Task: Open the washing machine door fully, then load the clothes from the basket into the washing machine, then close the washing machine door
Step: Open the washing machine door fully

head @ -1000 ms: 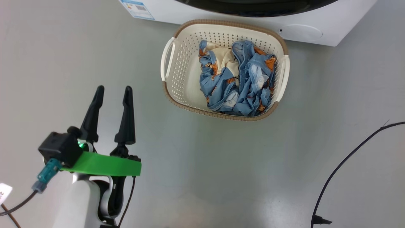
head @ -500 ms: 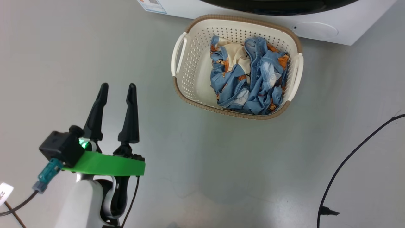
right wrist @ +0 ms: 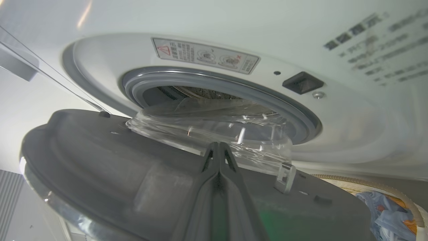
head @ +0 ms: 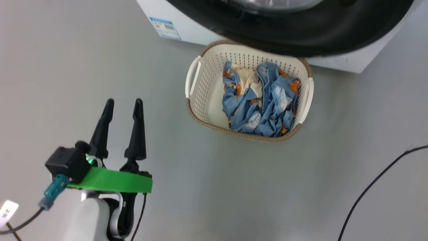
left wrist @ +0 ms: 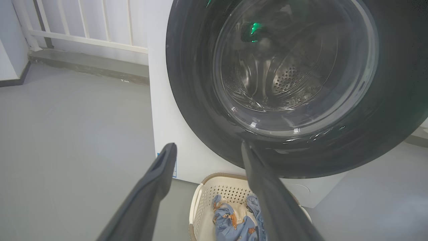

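Note:
The washing machine (head: pixel 187 30) stands at the top of the head view. Its door (head: pixel 301 36), with a black rim, hangs partly open over the far rim of the basket (head: pixel 205 90). The clothes (head: pixel 264 100), blue with orange prints plus a cream piece, lie in the basket. My left gripper (head: pixel 123 102) is open and empty over the floor, left of the basket. The left wrist view faces the door (left wrist: pixel 194 83), with the steel drum showing through its glass. In the right wrist view my right gripper (right wrist: pixel 218 144) is shut, lying against the door's grey inner face (right wrist: pixel 100 160) below the glass bowl.
A black cable (head: pixel 374 182) runs across the grey floor at the right. The blue label (head: pixel 165 27) sits on the machine's lower left front. A white railing (left wrist: pixel 83 23) stands behind the machine on the left. The grey rubber seal (right wrist: pixel 301 117) rings the drum opening.
The head camera has shifted, so the whole picture moved. The door's black rim now shows much larger and reaches over the basket's far rim. My left gripper stays open and in place.

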Tool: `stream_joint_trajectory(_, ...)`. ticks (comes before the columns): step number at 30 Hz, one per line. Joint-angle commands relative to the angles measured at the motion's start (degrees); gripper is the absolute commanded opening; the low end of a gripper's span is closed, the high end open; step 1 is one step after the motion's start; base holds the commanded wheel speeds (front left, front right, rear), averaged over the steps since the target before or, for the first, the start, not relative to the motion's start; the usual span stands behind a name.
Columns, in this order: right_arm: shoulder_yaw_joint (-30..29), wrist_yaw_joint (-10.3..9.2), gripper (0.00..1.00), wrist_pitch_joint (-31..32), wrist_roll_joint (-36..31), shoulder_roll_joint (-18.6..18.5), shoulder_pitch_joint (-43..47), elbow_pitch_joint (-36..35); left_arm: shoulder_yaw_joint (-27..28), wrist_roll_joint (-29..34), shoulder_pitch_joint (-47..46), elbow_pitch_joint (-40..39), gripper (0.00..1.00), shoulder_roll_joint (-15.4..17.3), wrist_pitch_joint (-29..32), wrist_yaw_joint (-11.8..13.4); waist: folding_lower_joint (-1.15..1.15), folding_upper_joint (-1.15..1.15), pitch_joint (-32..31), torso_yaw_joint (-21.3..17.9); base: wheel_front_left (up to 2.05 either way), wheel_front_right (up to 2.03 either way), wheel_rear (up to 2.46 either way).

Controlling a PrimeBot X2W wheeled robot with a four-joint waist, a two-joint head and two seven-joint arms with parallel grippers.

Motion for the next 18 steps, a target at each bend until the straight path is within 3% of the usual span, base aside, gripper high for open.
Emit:
stream_joint_trajectory(1, 2.2, 0.52, 0.0, 2.4, 0.7, 2.9, 2.9, -2.4, 2.3, 0.5, 1.4, -0.7, 1.0, 1.6, -0.4, 0.0, 0.0, 0.0, -2.7, -0.1, 0.0, 0.0, 0.0)
stream_joint_trajectory(18, 1.7, 0.52, 0.0, 8.4, 5.2, 6.4, 17.4, -6.2, 5.1, 2.7, 5.9, 2.0, 1.0, 1.6, -0.4, -1.4, 0.0, 0.0, -12.1, 2.3, 0.0, 0.0, 0.0)
